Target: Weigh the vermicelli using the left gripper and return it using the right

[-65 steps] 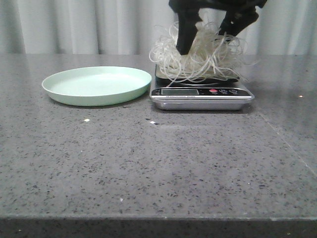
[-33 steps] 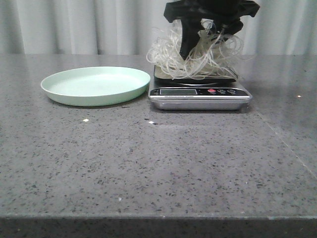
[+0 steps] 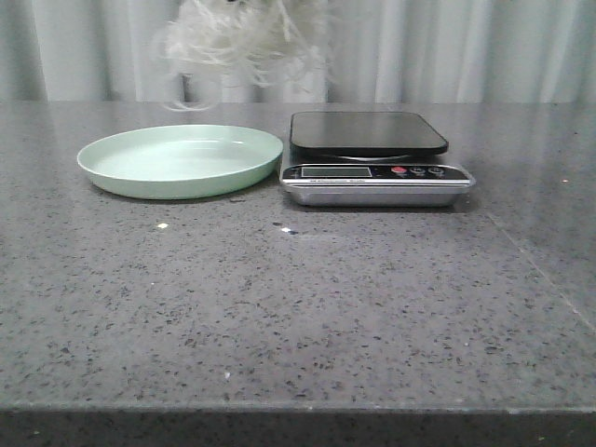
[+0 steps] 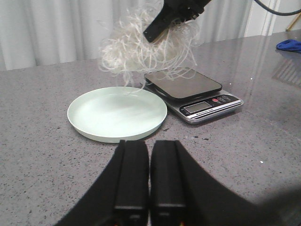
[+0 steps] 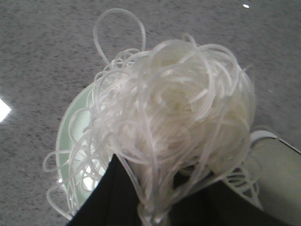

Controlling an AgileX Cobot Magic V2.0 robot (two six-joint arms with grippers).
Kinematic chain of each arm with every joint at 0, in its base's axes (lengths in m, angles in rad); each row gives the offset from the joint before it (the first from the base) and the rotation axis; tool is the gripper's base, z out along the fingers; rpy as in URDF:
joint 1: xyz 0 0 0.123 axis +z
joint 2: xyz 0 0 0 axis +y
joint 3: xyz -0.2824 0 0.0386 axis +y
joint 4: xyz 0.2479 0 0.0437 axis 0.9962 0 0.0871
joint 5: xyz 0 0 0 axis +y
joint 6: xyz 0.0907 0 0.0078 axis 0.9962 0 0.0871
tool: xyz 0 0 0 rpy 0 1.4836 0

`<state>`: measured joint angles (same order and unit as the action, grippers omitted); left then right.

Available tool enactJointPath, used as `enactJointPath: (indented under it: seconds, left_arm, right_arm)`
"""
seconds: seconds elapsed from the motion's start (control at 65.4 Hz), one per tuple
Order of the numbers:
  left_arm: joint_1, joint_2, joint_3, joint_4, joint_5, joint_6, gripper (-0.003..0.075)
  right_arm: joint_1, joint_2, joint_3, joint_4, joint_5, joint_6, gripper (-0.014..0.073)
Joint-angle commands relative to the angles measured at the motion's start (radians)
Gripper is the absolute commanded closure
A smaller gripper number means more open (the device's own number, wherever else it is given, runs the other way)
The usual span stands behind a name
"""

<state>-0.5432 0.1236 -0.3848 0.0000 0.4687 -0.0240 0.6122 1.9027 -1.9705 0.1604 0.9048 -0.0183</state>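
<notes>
Surface: speckled grey stone countertop (image 3: 307, 307), pale pleated curtain (image 3: 484, 47) behind; front half of the counter bare and open to its near edge.
Vermicelli: whitish tangle (image 3: 244, 39) hanging in the air above the far rim of the plate, between plate and scale, touching neither; blurred in the front view.
Right gripper: black claw (image 4: 175, 16) clamped on the top of the noodle bundle, seen from the left wrist view; strands spill over its dark fingers in its own wrist view.
Left gripper: low over the near counter (image 4: 149, 174), jaws nearly together with only a thin slit between, holding nothing.
Plate: pale green, round (image 3: 181, 160), nothing lying on it, just beside the scale's left edge.
Scale: silver kitchen scale (image 3: 377, 172) with dark platform bare; display and red and dark buttons on its front; digits and any lettering too small to read.
Other: blue cloth (image 4: 289, 45) well apart at the counter's far side; white specks near the plate.
</notes>
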Motion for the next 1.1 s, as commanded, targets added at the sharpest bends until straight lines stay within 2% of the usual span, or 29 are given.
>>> enactJointPath:
  seconds: [0.0, 0.168, 0.291, 0.337, 0.474, 0.658, 0.765, 0.872, 1.086]
  left_arm:
    - [-0.002, 0.013, -0.027, -0.012, -0.078, -0.009, 0.0588]
    - [-0.002, 0.013, -0.027, -0.012, -0.078, -0.009, 0.0588]
    - [-0.002, 0.013, -0.027, -0.012, -0.078, -0.009, 0.0588]
    - [-0.002, 0.013, -0.027, -0.012, -0.078, -0.009, 0.0588]
    - [-0.002, 0.013, -0.027, -0.012, -0.078, -0.009, 0.0588]
    - [-0.002, 0.013, -0.027, -0.012, -0.078, -0.009, 0.0588]
    - [-0.002, 0.013, -0.027, -0.012, -0.078, -0.009, 0.0588]
    - [-0.002, 0.013, -0.027, -0.012, -0.078, -0.009, 0.0588]
    - [-0.002, 0.013, -0.027, -0.012, -0.078, -0.009, 0.0588]
  right_arm:
    - [0.028, 0.004, -0.050, 0.010, -0.078, -0.007, 0.0426]
    - [0.043, 0.093, -0.052, 0.036, -0.058, -0.007, 0.0403]
    - [0.043, 0.112, -0.052, 0.063, -0.046, -0.007, 0.0223]
    - [0.043, 0.108, -0.058, 0.063, -0.047, -0.007, 0.0126]
    - [0.041, 0.077, -0.092, 0.044, -0.015, -0.007, 0.0001]
    - [0.020, -0.018, -0.086, -0.001, 0.018, -0.007, -0.0006]
    - [0.018, -0.093, -0.023, -0.052, -0.031, -0.007, -0.0006]
    - [0.015, -0.215, 0.124, -0.075, -0.098, -0.007, -0.0006]
    - [-0.012, -0.535, 0.560, -0.075, -0.292, -0.007, -0.0006]
